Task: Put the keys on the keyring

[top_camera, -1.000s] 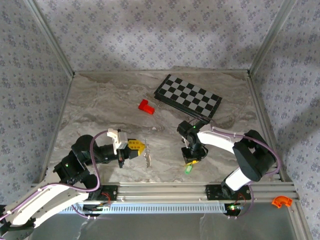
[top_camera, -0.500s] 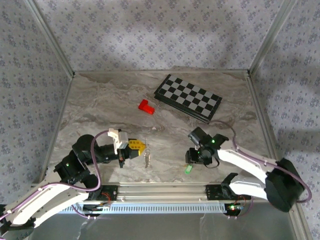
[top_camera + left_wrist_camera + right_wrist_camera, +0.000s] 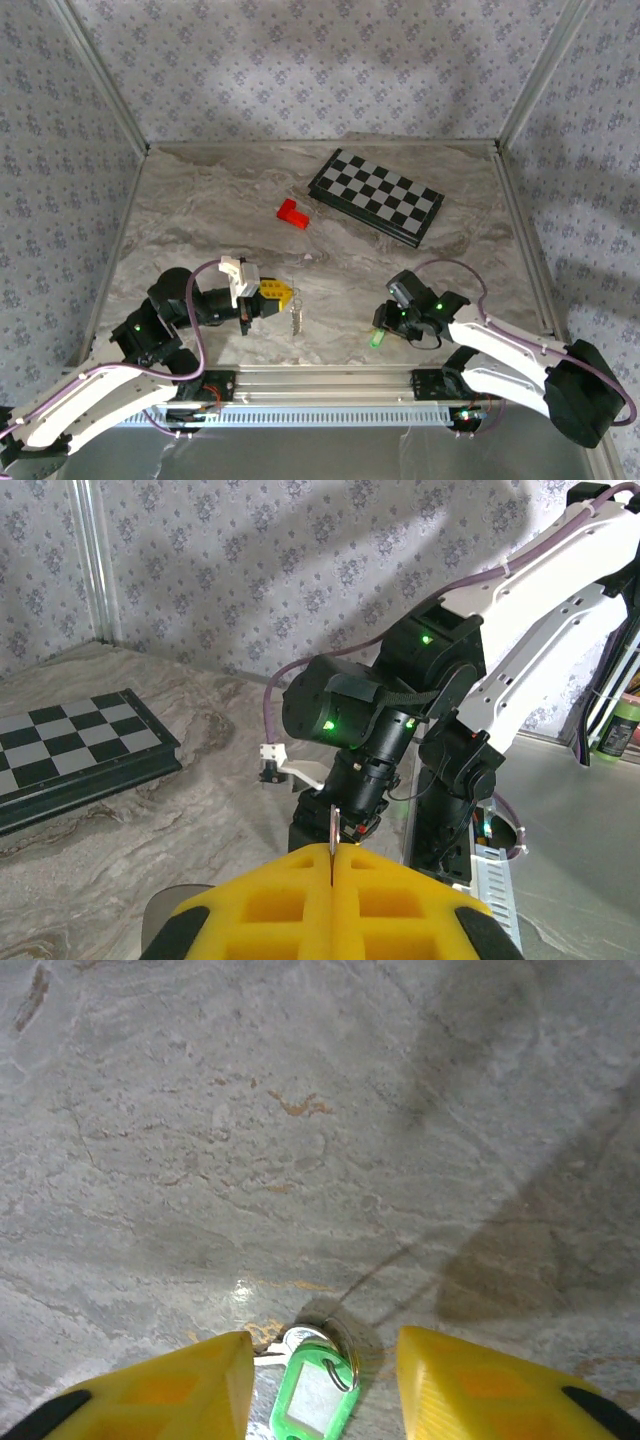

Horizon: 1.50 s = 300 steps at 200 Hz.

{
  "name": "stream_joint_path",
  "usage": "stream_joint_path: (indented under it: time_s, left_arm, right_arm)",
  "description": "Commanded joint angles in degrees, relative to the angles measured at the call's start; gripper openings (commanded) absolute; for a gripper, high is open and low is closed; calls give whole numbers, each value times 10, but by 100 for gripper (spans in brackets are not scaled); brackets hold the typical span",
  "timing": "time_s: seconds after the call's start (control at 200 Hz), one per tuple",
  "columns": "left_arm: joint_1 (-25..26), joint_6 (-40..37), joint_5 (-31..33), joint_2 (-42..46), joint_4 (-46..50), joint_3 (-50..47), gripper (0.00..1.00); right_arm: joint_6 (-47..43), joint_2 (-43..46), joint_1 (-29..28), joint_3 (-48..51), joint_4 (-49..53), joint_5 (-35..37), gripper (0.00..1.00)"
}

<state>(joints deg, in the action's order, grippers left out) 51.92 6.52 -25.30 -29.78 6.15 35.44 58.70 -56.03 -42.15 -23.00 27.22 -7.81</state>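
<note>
Two spread fingers (image 3: 180, 1385) astride keys (image 3: 315, 1400)

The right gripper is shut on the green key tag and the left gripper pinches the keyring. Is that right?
No. In the right wrist view the right gripper is open, the green key tag lying between its fingers. The left gripper pinches the keyring.

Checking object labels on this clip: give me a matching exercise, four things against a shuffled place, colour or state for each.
Things:
1. red block
2. chessboard
3. green key tag
4. left end effector

Descriptions:
A. between the open fingers of the right end effector
B. shut on the keyring
C. black and grey squares
D. just left of the chessboard

Pairs: 1-D, 2-C, 3-A, 4-B
</note>
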Motion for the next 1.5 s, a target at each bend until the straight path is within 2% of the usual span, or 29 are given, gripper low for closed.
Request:
stream_joint_path:
  time_s: [0.0,0.16,0.72,0.94,1.05,1.279,1.494]
  left_arm:
    - [4,-3,-11,1,-29,15,0]
    - [4,-3,-11,1,-31,15,0]
    - [3,-3,-10,2,-31,13,0]
    - [3,-3,-9,4,-32,12,0]
    - [3,-2,-8,8,-32,10,0]
    - [2,-6,-6,12,-38,3,0]
    - [3,-6,3,30,-35,-3,0]
  right_arm:
    - [21,-3,-5,11,-15,-5,39]
    - [21,-3,-6,9,-4,-7,35]
    - [4,-20,-3,4,-4,-11,8]
    - [-25,-38,-3,-26,39,-7,3]
    - [-70,-77,-1,-66,106,-26,1]
    - [-207,-219,4,-177,232,-62,0]
    - [-299,-334,5,-257,303,-82,0]
